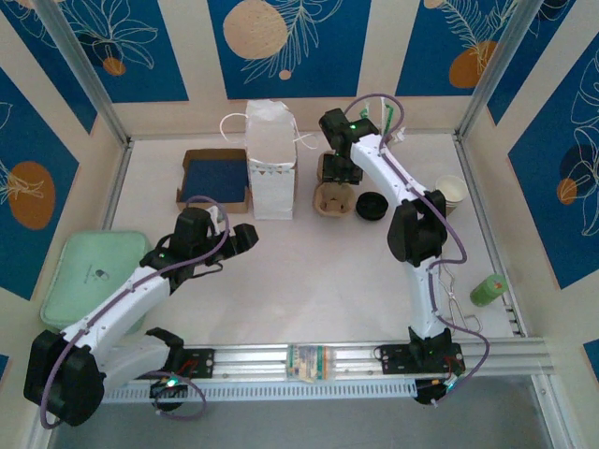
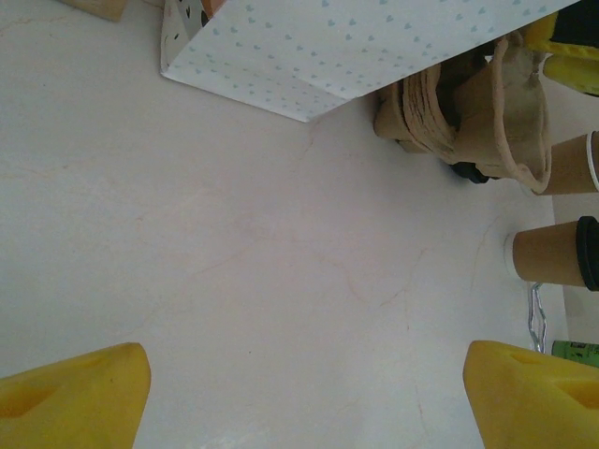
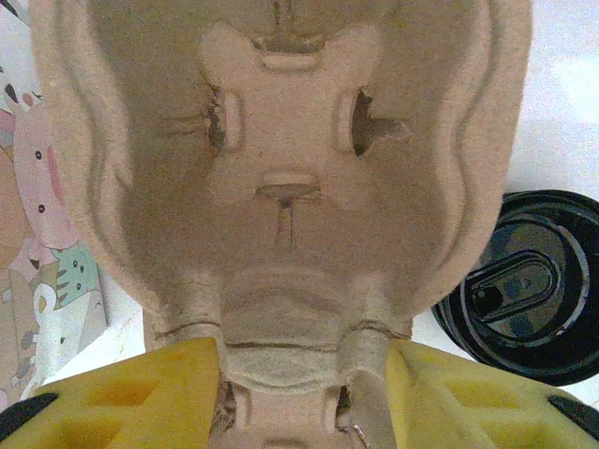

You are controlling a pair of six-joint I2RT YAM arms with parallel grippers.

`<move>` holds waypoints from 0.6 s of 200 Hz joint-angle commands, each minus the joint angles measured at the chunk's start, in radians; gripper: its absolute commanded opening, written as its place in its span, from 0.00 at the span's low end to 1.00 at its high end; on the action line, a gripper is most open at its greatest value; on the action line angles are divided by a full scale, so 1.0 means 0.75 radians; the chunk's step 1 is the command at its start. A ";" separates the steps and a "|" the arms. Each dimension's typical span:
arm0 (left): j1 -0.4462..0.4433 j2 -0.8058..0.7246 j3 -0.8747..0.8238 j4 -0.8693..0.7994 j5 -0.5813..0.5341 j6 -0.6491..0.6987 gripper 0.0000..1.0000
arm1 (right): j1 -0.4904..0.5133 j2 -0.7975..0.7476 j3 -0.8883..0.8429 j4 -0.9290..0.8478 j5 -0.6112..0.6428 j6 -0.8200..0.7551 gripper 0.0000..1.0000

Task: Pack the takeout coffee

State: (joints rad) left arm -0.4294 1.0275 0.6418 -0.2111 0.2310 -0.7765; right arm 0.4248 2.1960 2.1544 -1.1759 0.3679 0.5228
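left jaws released, over bench [image 1: 318, 281] | right jaws grasping pulp cup carrier [image 3: 290, 187] near far edge | takeout coffee [image 2: 547, 257] upright

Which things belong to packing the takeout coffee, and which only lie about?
Job: tan paper cup with black lid; white paper bag; moulded pulp cup carrier.
Lying about: stack of lidless tan cups; green can; brown cardboard box; pale green tray.

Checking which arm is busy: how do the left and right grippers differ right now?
The left gripper is open wide, nothing between its jaws; the right gripper clamps the pulp cup carrier. The left hangs over bare table; the right is near the white bag. Both have yellow fingers.
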 commanded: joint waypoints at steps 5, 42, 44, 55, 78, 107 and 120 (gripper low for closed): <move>0.020 -0.008 0.006 -0.018 -0.007 0.020 0.87 | 0.008 0.034 0.048 -0.022 -0.035 0.003 0.51; 0.022 -0.004 0.007 -0.015 -0.007 0.020 0.87 | 0.012 0.042 0.060 -0.019 -0.043 0.001 0.51; 0.022 -0.004 0.007 -0.015 -0.007 0.021 0.87 | 0.012 0.043 0.060 -0.021 -0.043 0.001 0.51; 0.022 -0.002 0.005 -0.015 -0.005 0.021 0.87 | 0.012 0.048 0.064 -0.023 -0.043 0.001 0.51; 0.024 -0.004 0.004 -0.018 -0.007 0.025 0.87 | 0.012 0.056 0.063 -0.022 -0.043 0.001 0.50; 0.025 -0.007 0.000 -0.017 -0.005 0.024 0.87 | 0.013 0.068 0.068 -0.017 -0.054 0.000 0.50; 0.028 -0.010 -0.003 -0.018 -0.005 0.025 0.87 | 0.015 0.076 0.071 -0.019 -0.056 -0.001 0.50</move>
State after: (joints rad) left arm -0.4255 1.0275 0.6418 -0.2111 0.2310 -0.7761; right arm 0.4263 2.2318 2.1750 -1.1751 0.3550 0.5224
